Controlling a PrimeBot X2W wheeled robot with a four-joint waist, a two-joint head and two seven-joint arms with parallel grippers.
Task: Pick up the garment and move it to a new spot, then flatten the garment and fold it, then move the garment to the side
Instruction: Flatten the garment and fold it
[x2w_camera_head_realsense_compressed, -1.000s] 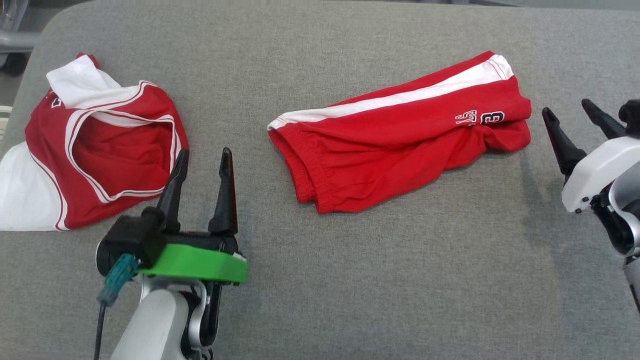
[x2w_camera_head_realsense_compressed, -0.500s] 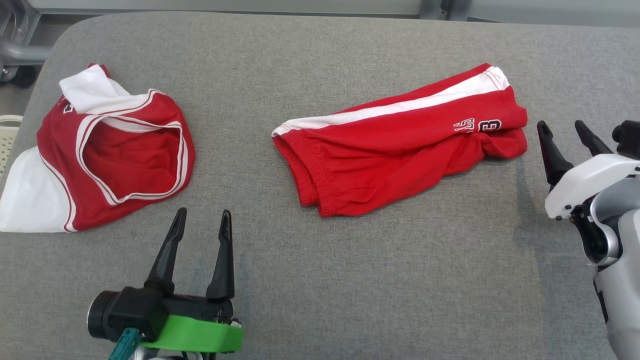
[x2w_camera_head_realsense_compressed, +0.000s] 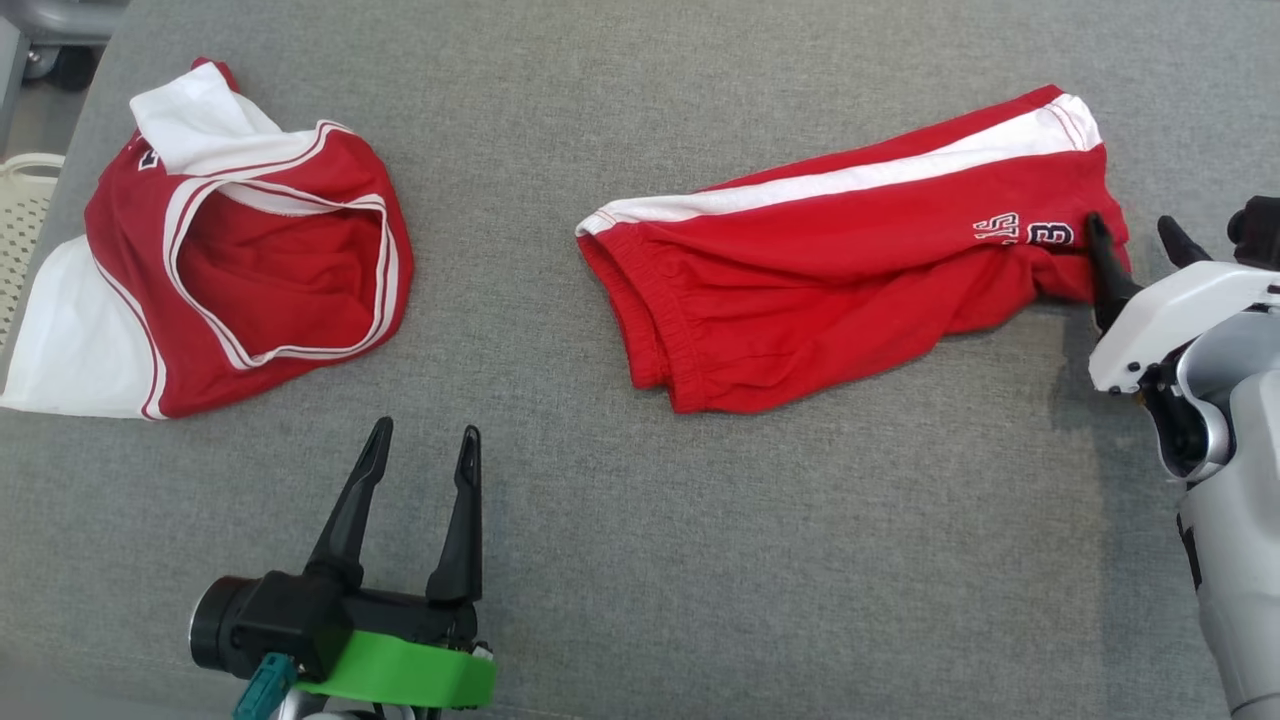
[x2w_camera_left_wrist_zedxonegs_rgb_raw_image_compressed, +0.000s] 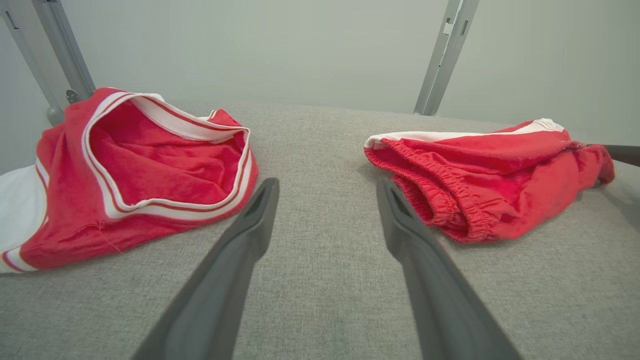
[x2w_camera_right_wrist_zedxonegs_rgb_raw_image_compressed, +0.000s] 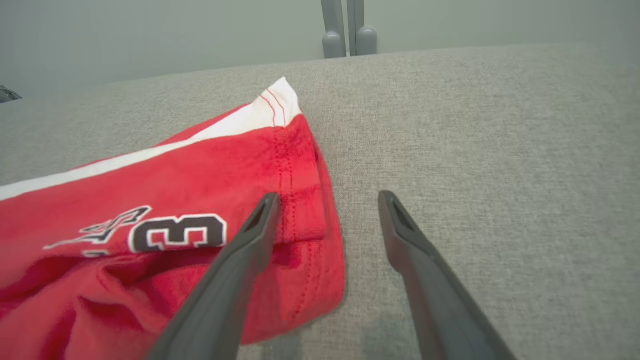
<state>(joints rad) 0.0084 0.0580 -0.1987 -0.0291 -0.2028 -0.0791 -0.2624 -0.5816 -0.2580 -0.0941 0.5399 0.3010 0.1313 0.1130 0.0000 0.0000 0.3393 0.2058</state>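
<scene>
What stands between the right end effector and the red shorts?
Nothing visible does. The open right end effector straddles the hem edge of the red shorts on the grey surface.

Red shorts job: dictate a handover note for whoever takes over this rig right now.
Left gripper: jaws open, empty, over bare grey table near the jersey.
Right gripper: jaws open, empty, straddling the leg-hem edge of the red shorts, by the number print.
Red and white jersey lies rumpled at the table's left.
Done: nothing gripped or lifted yet.
Left: grasp the shorts, move them, flatten, fold, set aside.
</scene>
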